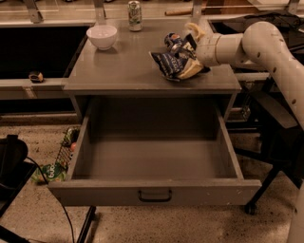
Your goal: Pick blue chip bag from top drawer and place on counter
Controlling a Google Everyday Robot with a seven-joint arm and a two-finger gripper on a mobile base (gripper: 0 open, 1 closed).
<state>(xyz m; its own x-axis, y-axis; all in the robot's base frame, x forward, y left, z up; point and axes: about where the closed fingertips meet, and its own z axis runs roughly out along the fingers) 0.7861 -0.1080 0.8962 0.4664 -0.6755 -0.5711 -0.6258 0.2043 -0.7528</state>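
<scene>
Gripper (186, 51) low over right side of desk (123, 66), open at blue chip bag (166, 62); bag's right part hidden behind it. Drawer (152, 190) below gripper stands open. Arm (266, 42) cut off at right.

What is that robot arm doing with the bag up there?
The robot's gripper has let go of a blue chip bag at the right side of the counter, with its fingers open over the bag. The bag looks to be right down at the countertop, where it has been set down. Below, the drawer is pulled wide open and has nothing in it. A white bowl and a can sit toward the back of the counter.
</scene>
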